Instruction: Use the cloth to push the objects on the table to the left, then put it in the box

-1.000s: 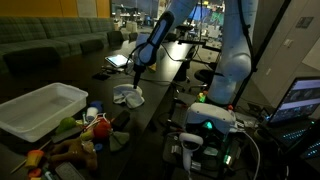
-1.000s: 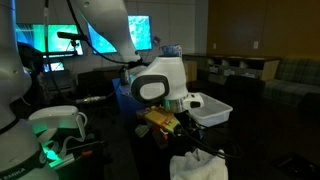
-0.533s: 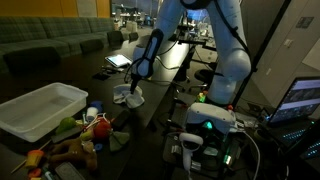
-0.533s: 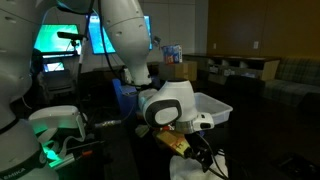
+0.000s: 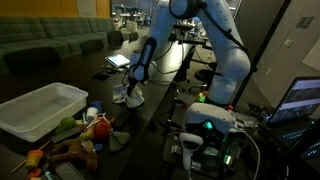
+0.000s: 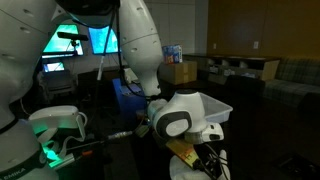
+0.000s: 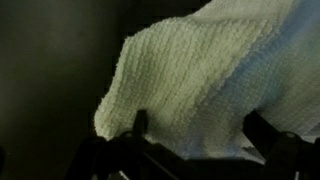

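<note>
The white cloth (image 5: 127, 97) lies crumpled on the dark table (image 5: 160, 72), past the cluster of colourful objects (image 5: 85, 130). My gripper (image 5: 130, 90) hangs right over it, jaws open. In the wrist view the cloth (image 7: 210, 70) fills the middle and right of the frame, and the gripper (image 7: 197, 125) straddles it with both fingertips (image 7: 140, 124) at the fabric; touch or not, I cannot tell. The white box (image 5: 40, 108) stands at the table's near left. From the opposite exterior view the gripper (image 6: 205, 160) is low over the cloth (image 6: 183, 171), with the box (image 6: 210, 104) behind it.
A tablet with a bright screen (image 5: 118, 60) lies on the table beyond the cloth. The robot's base with a green light (image 5: 208, 122) and cables stand beside the table. Screens (image 6: 70, 45) glow behind the arm.
The arm has come down toward the table, bringing the open gripper onto the cloth. Cloth, objects and box have not moved.
</note>
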Robot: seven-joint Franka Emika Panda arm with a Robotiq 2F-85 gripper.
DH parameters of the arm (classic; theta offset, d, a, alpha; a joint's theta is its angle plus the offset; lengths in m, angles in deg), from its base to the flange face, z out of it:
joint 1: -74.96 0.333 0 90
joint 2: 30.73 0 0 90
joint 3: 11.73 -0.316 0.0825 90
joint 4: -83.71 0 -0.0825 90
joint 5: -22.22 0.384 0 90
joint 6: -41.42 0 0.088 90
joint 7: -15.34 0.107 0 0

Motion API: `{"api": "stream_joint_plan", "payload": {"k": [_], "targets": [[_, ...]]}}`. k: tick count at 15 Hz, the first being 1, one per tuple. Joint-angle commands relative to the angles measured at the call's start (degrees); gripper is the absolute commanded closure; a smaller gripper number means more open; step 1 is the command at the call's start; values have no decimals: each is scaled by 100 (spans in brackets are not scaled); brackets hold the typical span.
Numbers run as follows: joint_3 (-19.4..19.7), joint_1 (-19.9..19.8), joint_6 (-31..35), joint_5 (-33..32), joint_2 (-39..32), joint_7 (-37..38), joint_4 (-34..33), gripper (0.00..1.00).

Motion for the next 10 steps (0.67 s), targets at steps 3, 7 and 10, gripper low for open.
{"api": "stream_joint_plan", "payload": {"k": [3,7,10], "targets": [[-239,-344,-141,-87,-513,84,-500,7],[-198,-326,-364,-140,-555,63,-446,48],[-155,-306,-552,-180,-392,31,-249,72]]}}
